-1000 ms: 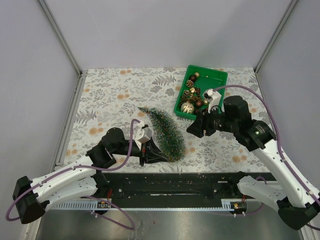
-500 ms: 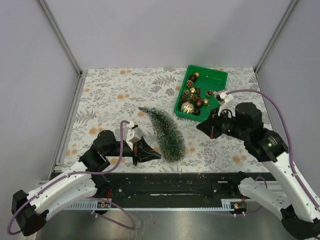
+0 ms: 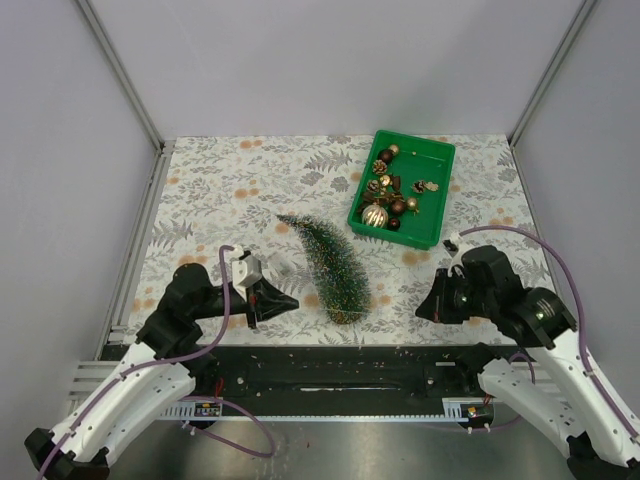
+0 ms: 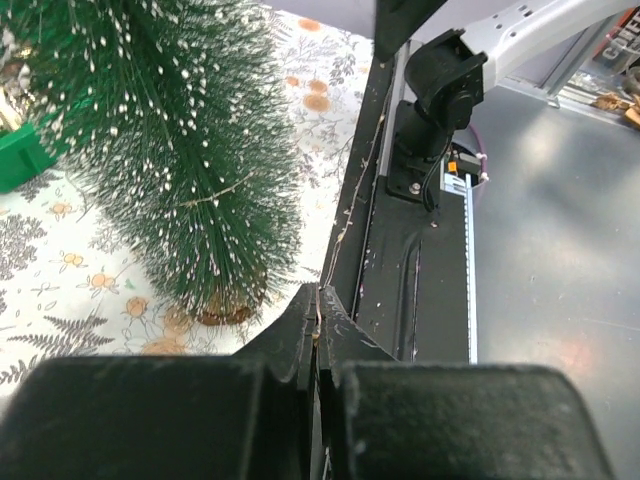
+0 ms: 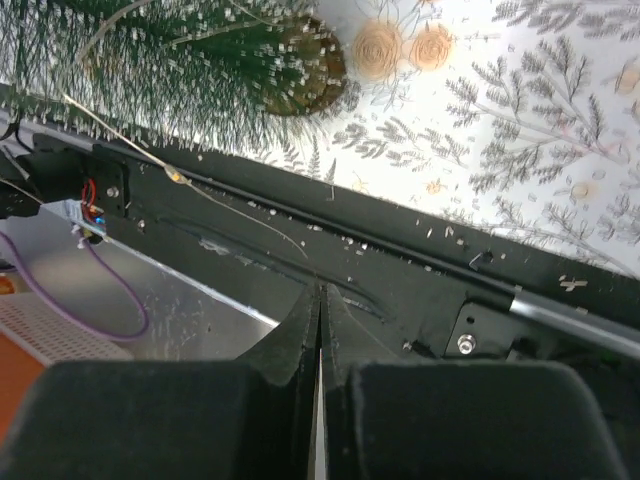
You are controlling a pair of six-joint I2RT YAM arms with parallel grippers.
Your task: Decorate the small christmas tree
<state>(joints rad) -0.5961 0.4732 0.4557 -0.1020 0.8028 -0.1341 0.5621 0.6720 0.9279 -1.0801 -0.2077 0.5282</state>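
Observation:
The small christmas tree (image 3: 330,262) lies on its side on the patterned table, its tip toward the back left and its wooden base (image 3: 346,312) near the front rail. My left gripper (image 3: 292,303) sits just left of the base, shut on a thin light wire (image 4: 319,305) pinched at its tips. My right gripper (image 3: 422,310) is to the right of the tree, apart from it and shut. The same fine wire, with a small bead (image 5: 175,175), runs from the tree (image 5: 200,60) down to the right gripper's tips (image 5: 320,293).
A green bin (image 3: 437,215) holding several ornaments (image 3: 385,195) stands at the back right. The black rail (image 3: 350,365) runs along the near table edge under both grippers. Grey walls enclose the table on three sides.
The right arm has pulled back toward the near edge. The left gripper slid left, away from the tree base. The right gripper left the bin area and went from open to shut.

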